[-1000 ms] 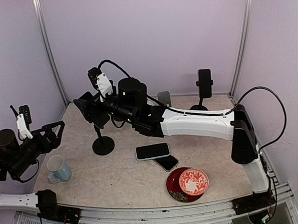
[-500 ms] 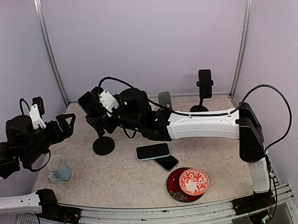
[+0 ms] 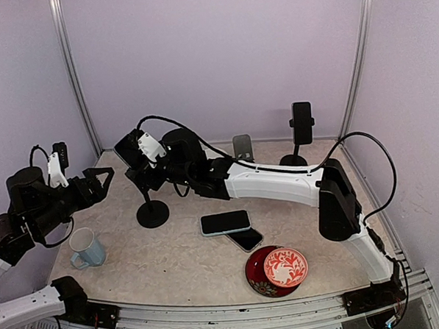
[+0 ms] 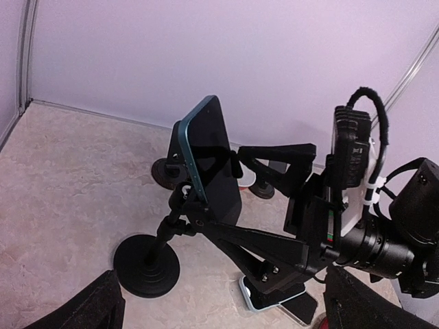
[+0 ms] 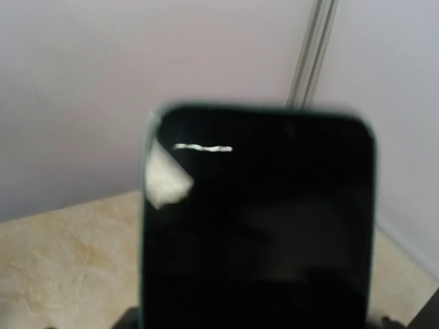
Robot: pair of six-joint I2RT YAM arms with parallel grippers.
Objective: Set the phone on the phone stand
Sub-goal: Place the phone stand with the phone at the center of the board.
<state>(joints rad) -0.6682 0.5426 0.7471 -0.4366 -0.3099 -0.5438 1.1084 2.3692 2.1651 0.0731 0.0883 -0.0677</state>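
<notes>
Lying nearest the bases are a red dish (image 3: 276, 268) and a mug (image 3: 85, 249), then two spare phones (image 3: 225, 222) flat on the table (image 3: 173, 263). Beyond them the stand (image 3: 152, 212) rises from its round foot, and the phone (image 4: 209, 151) sits tilted in its cradle. The right gripper (image 4: 221, 192) has its fingers spread wide, one either side of the phone, apparently not pinching it; whether a pad touches I cannot tell. The left gripper (image 3: 108, 179) hangs open just left of the stand, holding nothing. The placing looks done, so the risk lies in backing out: a finger catching the phone's edge or the stand's head could flip the phone off, or topple the top-heavy stand. At the back wall a second stand (image 3: 302, 123) holds its own phone
</notes>
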